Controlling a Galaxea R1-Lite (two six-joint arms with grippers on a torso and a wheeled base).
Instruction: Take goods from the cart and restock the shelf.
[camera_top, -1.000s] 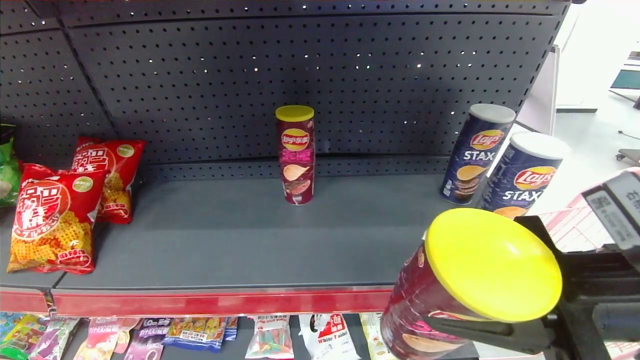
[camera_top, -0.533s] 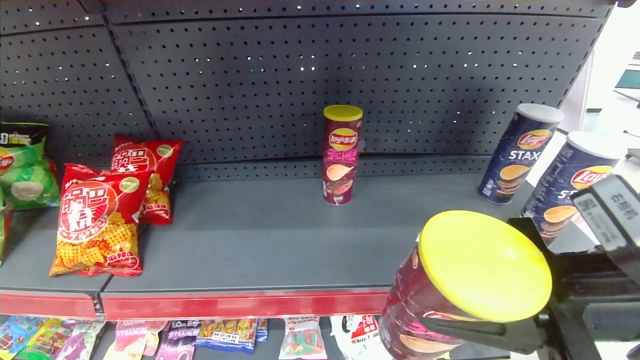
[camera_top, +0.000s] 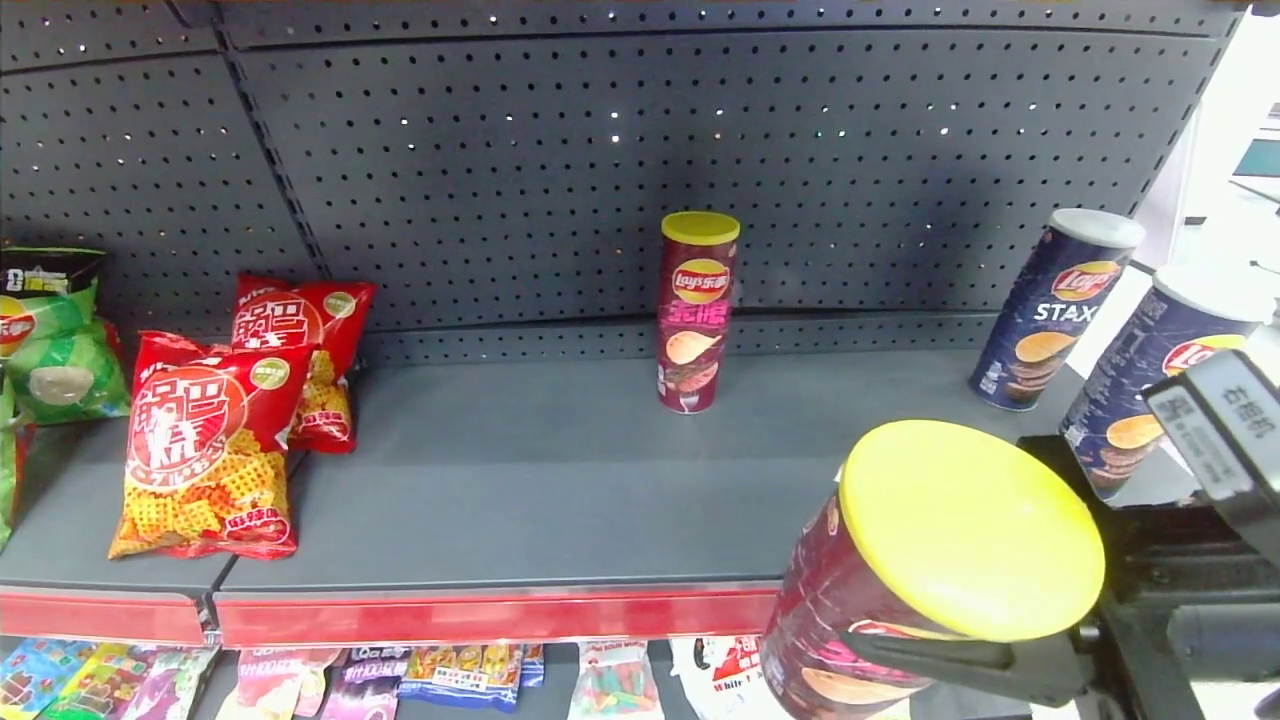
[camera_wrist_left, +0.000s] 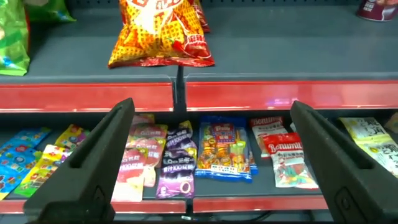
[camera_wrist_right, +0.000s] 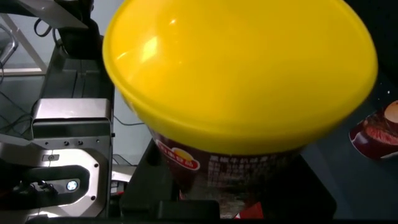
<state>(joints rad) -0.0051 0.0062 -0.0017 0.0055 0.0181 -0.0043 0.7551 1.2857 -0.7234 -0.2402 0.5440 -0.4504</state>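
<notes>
Now | step: delivery, right gripper (camera_top: 935, 650) clamped on the yellow-lidded chip can (camera_top: 960, 540), near right, just short of the shelf (camera_top: 520, 490) front | left gripper (camera_wrist_left: 211, 109) wide open, empty | next, I'd say: carry it over the front edge, stand it upright beside the matching can (camera_top: 697, 310) far centre

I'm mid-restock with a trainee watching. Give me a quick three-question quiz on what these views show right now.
1. True or false: the left gripper is open and empty.
2. The right gripper holds: A) a glass bottle; B) a maroon cylindrical chip can with a yellow plastic lid; C) a cardboard box.
3. How many dark blue cylindrical cans with grey lids are at the right end of the grey metal shelf?
Key: 1 true; 2 B; 3 two.
</notes>
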